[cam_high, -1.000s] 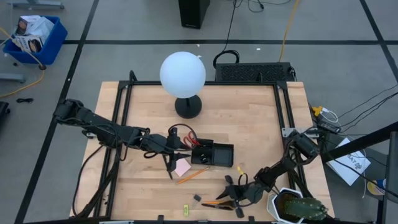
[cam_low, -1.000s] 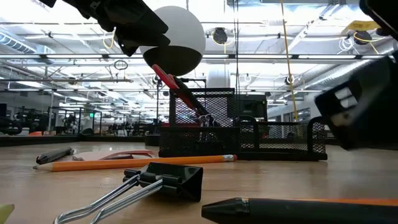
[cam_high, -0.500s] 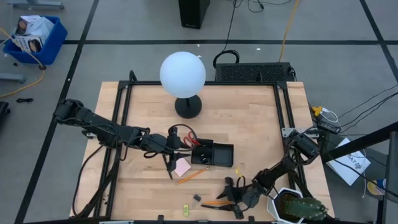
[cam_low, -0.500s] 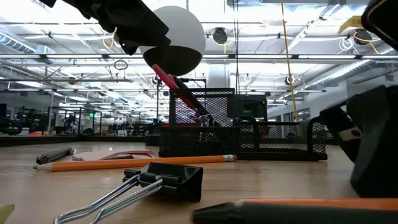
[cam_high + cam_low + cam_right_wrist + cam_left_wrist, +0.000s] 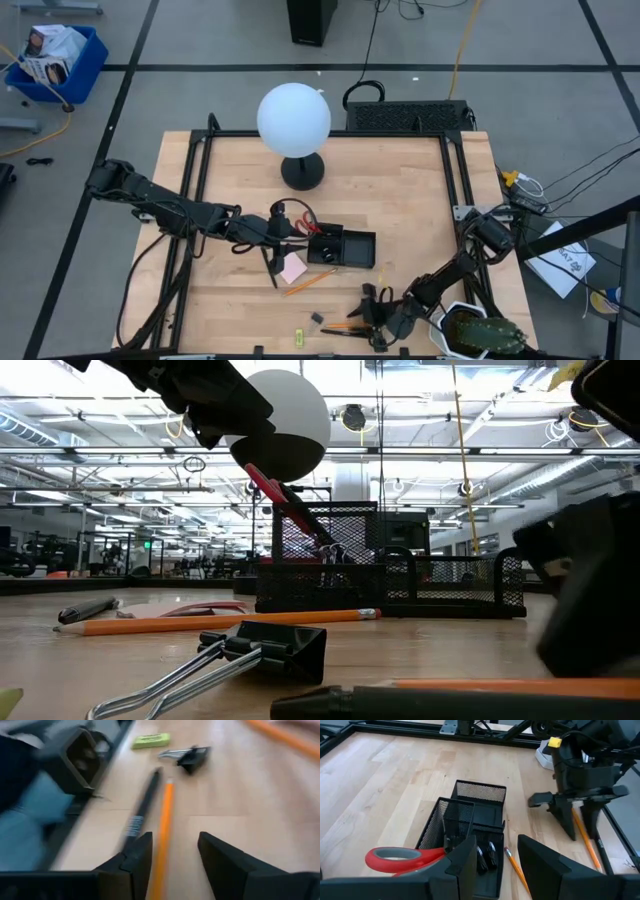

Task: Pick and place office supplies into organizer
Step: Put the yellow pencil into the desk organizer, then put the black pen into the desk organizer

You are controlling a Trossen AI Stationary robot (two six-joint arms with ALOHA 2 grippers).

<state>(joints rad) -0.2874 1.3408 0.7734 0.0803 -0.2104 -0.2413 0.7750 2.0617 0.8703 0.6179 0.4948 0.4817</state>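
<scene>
The right gripper (image 5: 375,318), fingers spread and empty, hangs low over a thin orange pencil (image 5: 161,835) and black pen (image 5: 142,810) near the table's (image 5: 400,200) front edge. The left gripper (image 5: 272,238) hangs part open and empty beside red-handled scissors (image 5: 402,858) over the black mesh organizer tray (image 5: 342,247) at mid-table.

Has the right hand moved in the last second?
Yes. The right hand has dropped slightly toward the table, over the orange pencil.
</scene>
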